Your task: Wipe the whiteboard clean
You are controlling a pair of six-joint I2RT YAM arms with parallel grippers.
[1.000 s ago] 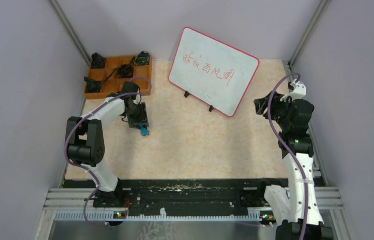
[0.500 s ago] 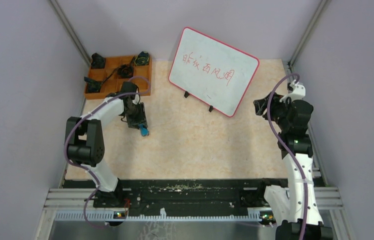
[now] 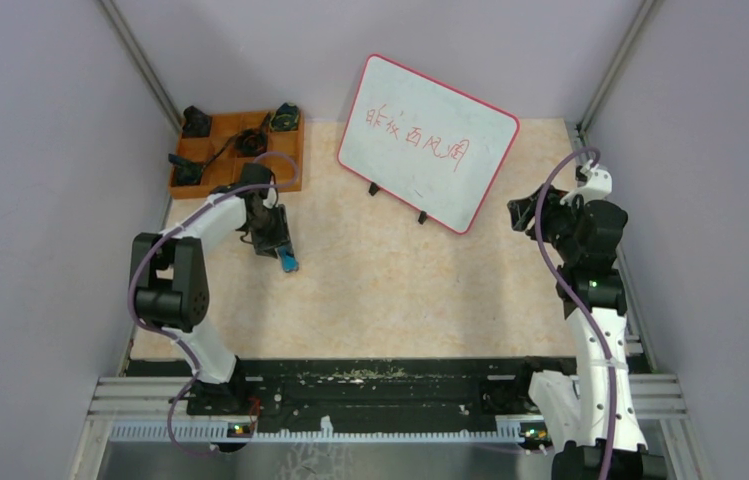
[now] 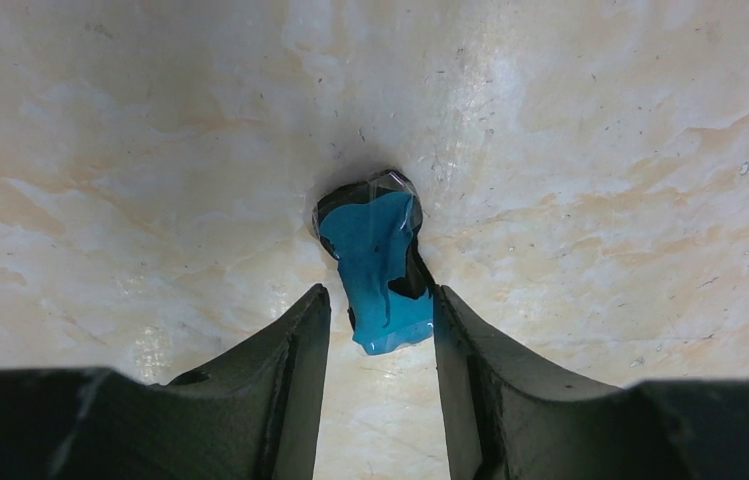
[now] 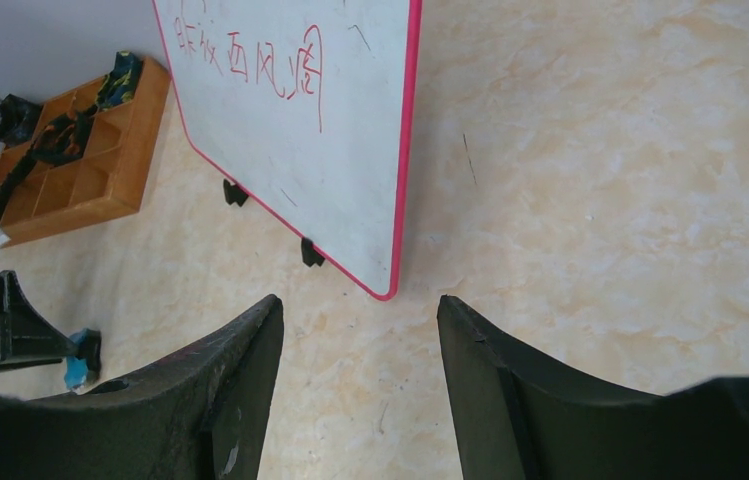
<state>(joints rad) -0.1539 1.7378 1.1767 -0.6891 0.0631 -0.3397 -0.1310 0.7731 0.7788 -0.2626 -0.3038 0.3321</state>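
Note:
The whiteboard [image 3: 428, 175] stands tilted on small black feet at the back of the table, red-framed, with red handwritten characters [image 3: 420, 132] across it. It also shows at the top of the right wrist view [image 5: 290, 150]. A small blue and black eraser [image 4: 378, 262] lies on the table [image 3: 288, 263]. My left gripper [image 4: 382, 292] points down over it, open. The eraser's near end sits between the fingertips, the right finger touching it and a slim gap at the left one. My right gripper [image 5: 358, 300] hangs open and empty, right of the board's lower corner [image 3: 522, 213].
An orange compartment tray [image 3: 290, 172] holding several dark parts sits at the back left, just behind my left arm, and shows in the right wrist view [image 5: 100, 205]. Grey walls close in the table on three sides.
The left jaws have narrowed around the blue eraser and the gripper has shifted slightly. The right arm and the whiteboard have not moved.

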